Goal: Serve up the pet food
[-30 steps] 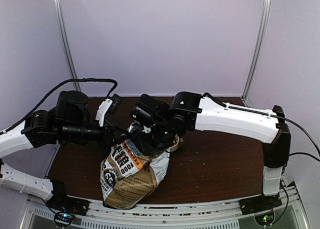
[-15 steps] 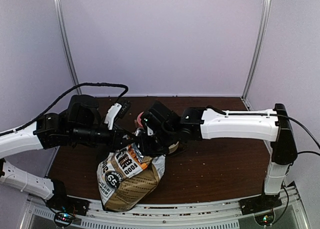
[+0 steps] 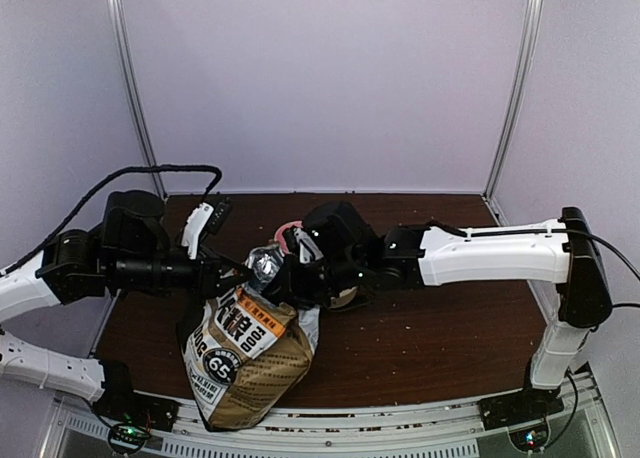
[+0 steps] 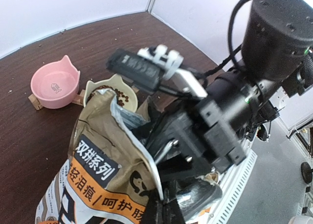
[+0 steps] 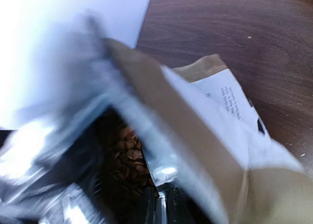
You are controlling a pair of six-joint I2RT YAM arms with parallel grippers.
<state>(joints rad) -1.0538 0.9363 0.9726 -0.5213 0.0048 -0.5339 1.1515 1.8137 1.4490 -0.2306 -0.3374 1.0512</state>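
The printed bag (image 3: pixel 240 353) stands on the table with its top open. My left gripper (image 3: pixel 222 278) is shut on the bag's top edge, and this grip also shows in the left wrist view (image 4: pixel 164 209). My right gripper (image 3: pixel 293 278) is shut on the silver scoop (image 3: pixel 266 266), which sits at the bag's mouth. In the right wrist view the right gripper (image 5: pixel 159 207) holds the scoop (image 5: pixel 166 172) inside the open bag (image 5: pixel 210 136), next to brown pet food (image 5: pixel 124 155). More pet food (image 4: pixel 117 94) lies in the cream bowl (image 4: pixel 93 87).
A pink cat-ear bowl (image 4: pixel 51 84) stands beside the cream bowl on a low stand; it also shows in the top view (image 3: pixel 288 228). The cream bowl (image 3: pixel 347 298) is mostly hidden under my right arm. Loose crumbs dot the brown table (image 3: pixel 440 328).
The bag and my left gripper have shifted only slightly. My right arm has drawn back a little to the right, keeping the scoop at the bag's mouth.
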